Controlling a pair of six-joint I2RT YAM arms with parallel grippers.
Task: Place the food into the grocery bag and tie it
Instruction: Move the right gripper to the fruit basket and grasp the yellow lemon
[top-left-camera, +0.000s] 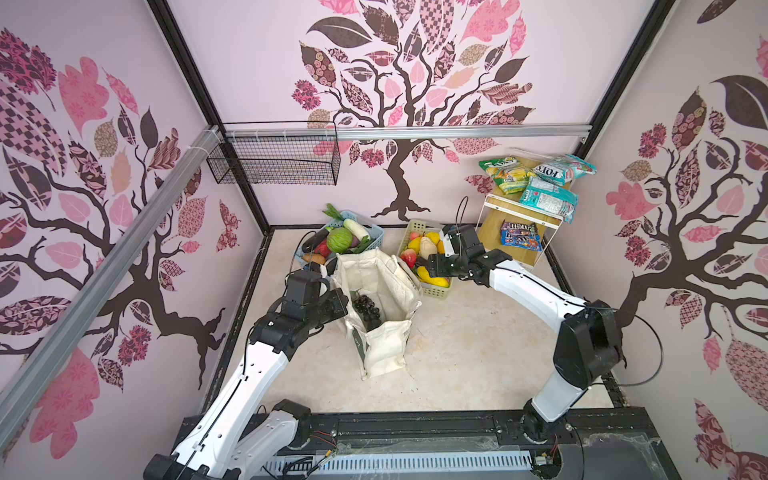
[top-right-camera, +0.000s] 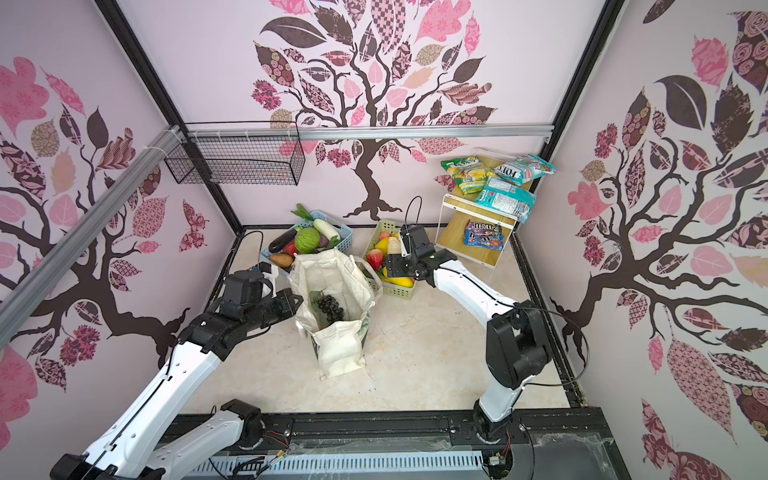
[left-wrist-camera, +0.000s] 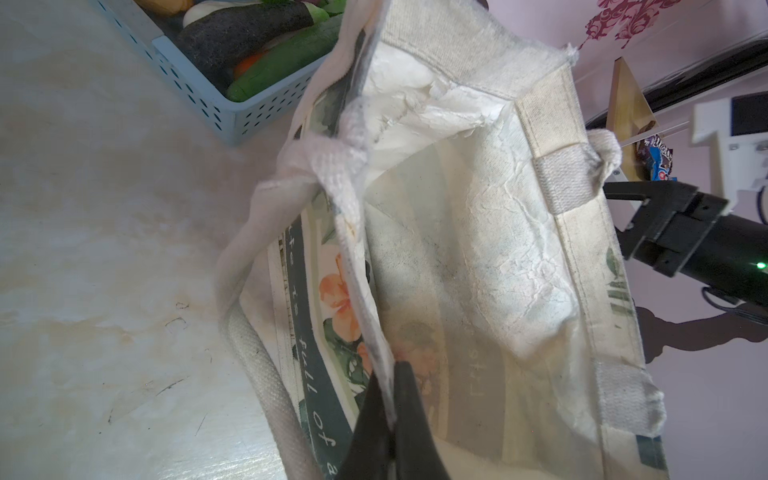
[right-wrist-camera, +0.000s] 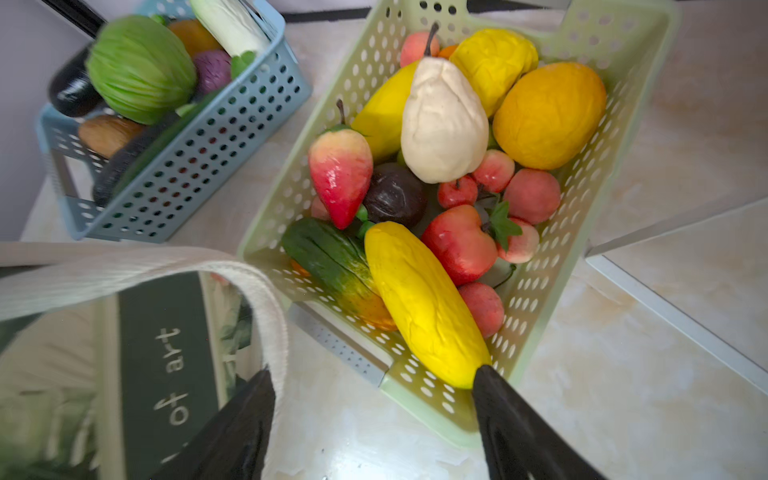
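1. Bag (top-left-camera: 384, 349) upright mid-table, mouth open; grapes (top-left-camera: 366, 308) inside.
2. Left gripper (left-wrist-camera: 391, 372) pinches the bag's rim.
3. Right gripper (right-wrist-camera: 374, 372), jaws wide, empty, over banana (right-wrist-camera: 424, 299) in green basket (right-wrist-camera: 615, 137).
4. Cabbage (right-wrist-camera: 141, 68), radish (right-wrist-camera: 230, 25) lie in blue basket (right-wrist-camera: 199, 166).

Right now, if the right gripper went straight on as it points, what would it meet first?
Probably the yellow banana at the near end of the pale-green basket; the open right gripper points at it, one fingertip beside its tip. Depth is unclear, so the basket's near rim might come first.
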